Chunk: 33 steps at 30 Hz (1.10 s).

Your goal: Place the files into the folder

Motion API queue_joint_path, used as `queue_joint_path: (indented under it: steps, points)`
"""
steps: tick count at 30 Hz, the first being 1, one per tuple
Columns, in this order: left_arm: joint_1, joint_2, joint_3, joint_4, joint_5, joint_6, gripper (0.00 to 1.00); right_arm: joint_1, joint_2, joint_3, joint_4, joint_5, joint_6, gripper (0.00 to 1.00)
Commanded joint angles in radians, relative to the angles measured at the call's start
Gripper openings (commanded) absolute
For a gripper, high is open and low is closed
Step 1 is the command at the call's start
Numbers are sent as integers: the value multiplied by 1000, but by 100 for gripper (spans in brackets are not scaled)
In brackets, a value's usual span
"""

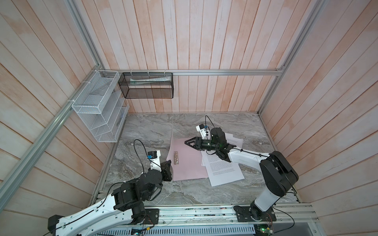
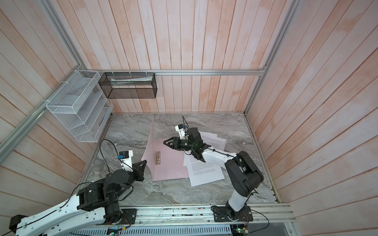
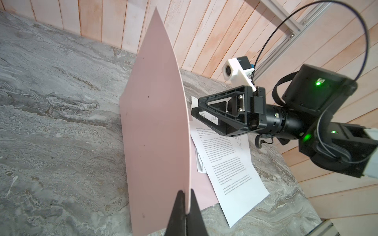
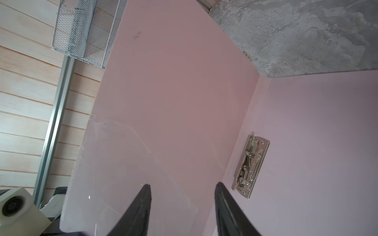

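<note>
Left wrist view: the left hand (image 3: 186, 192) is clamped on an edge of one cover of the pale pink flat file folder (image 3: 155, 122). Both black fingers (image 3: 177, 214) press against the sheet with no gap. That cover stands roughly upright and bows slightly. The other cover lies flat on the grey marbled desk (image 3: 51, 102).

In both top views the folder (image 1: 188, 163) (image 2: 169, 167) sits open near the middle of the desk. The raised cover is on its left side, gripped at the end nearer the robot bases. A silver metal clip (image 1: 175, 157) is fixed to the flat cover just beside the spine. The right wrist view shows the clip (image 4: 250, 166) on the inner face, and a clear plastic corner pocket (image 4: 122, 173) inside the raised cover.

The right hand (image 1: 187, 143) hovers over the far part of the flat cover, turned sideways and pointing at the raised cover, stopping short of it. Its fingers stand apart with nothing between them (image 4: 183, 185).

The loose white printed paper files (image 1: 223, 169) lie fanned untidily on the desk at the folder's right side, partly beneath the right arm. The nearest sheets overlap the right edge of the flat cover; none reaches the clip.

A white wire-mesh rack (image 1: 98, 110) hangs on the left wall. A black mesh basket (image 1: 147, 85) holding rolled papers hangs on the back wall. Both are well apart from the folder.
</note>
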Motion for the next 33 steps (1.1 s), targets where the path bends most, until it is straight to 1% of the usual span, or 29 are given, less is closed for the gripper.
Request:
queue_joint_path:
  steps: [1, 5, 10, 21, 25, 31, 32, 33]
  points:
    - [2, 47, 3, 63, 42, 26, 0, -13, -15, -24, -20, 18, -29, 49]
    - [2, 96, -2, 135, 82, 51, 0, -23, -26, -61, -15, 27, -32, 49]
    - [2, 126, 12, 177, 109, 60, 0, -47, -41, -96, -4, 26, -30, 49]
    - [2, 207, 52, 272, 204, 136, 0, -54, -44, -107, 6, 14, -31, 48]
    - [2, 214, 56, 277, 203, 130, 0, -53, -50, -108, 7, 17, -29, 48]
    - [2, 174, 41, 254, 175, 99, 0, -25, -48, -63, -23, 31, -51, 48]
    - [2, 167, 40, 244, 171, 97, 3, -16, -44, -50, -30, 34, -58, 48]
    - [2, 162, 38, 238, 168, 97, 18, -7, -41, -38, -38, 37, -62, 48]
